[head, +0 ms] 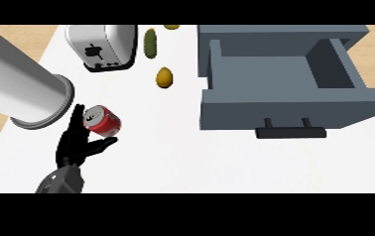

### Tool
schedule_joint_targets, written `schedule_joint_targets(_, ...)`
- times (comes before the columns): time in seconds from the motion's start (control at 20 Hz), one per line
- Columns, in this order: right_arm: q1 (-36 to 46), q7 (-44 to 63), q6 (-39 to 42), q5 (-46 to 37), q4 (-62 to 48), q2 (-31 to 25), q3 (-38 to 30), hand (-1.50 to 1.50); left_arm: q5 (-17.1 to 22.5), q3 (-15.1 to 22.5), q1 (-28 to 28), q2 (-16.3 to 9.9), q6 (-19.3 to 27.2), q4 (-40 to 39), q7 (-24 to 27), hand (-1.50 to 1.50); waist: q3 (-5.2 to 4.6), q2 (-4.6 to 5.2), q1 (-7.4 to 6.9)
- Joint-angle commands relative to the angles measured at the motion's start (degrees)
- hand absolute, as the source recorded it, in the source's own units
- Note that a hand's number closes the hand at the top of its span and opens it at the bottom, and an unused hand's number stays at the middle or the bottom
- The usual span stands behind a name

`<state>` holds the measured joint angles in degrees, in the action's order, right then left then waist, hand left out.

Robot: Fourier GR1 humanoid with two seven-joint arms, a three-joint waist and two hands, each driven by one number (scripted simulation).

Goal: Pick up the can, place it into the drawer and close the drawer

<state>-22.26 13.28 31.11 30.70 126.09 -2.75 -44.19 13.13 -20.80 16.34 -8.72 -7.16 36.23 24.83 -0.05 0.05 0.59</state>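
The drawer (282, 93) is sitting wide open at the right of the counter (176, 155), w/ its front panel and handle (290, 131) facing the lower edge; inside is looking bare. Next biggest, a big grey cylinder (29, 88) is angling in from the upper left, its rim hanging near the can. A toaster (102, 46) is standing at the top left; beside it a green pickle-like item (151, 42), a yellowish fruit (164, 77) below that, and another yellow bit (171, 26) cut off at the top.

The hand (79, 143) showing at lower left is open around the red can (102, 121): one finger is running up the can's left side, thumb is tucking under its lower right, so the can is standing between them, not yet pinched. Can is tilted, silver top pointing up-left, well apart from the drawer. It isn't off the counter yet. Which arm this is, can't say for sure; other hand isn't showing.

Risks, as I'm judging them: the grip may end up covering only a small part of a round can, so it could be rolling or slipping out on the long carry rightwards. The cylinder is crowding the lift path, so a bump could be knocking the can askew. Coming in low risks clipping the drawer's near wall, and the fruit is lying close to a direct route.
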Motion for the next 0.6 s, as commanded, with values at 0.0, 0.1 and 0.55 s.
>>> schedule_joint_targets(0.0, 0.30, 1.87, -0.45, 0.77, 1.72, 1.28, 0.37, -1.50, 2.07, -1.90, 4.66, -0.88, -0.45, -6.61, 2.20, -1.50, -0.01, 0.04, 0.09)
schedule_joint_targets(0.1, -0.40, 3.34, 0.24, 2.98, 2.06, -0.70, -1.34, -1.50, 2.36, -0.74, 3.13, 2.20, 0.74, -4.42, 3.16, -1.50, 0.01, -0.04, -0.05)
schedule_joint_targets(0.55, -2.53, 3.37, 2.30, 4.49, 3.72, 2.01, -1.43, -1.50, 3.96, 0.22, 7.48, -0.03, -7.92, -8.25, 3.94, 1.50, 0.00, 0.01, 0.17)
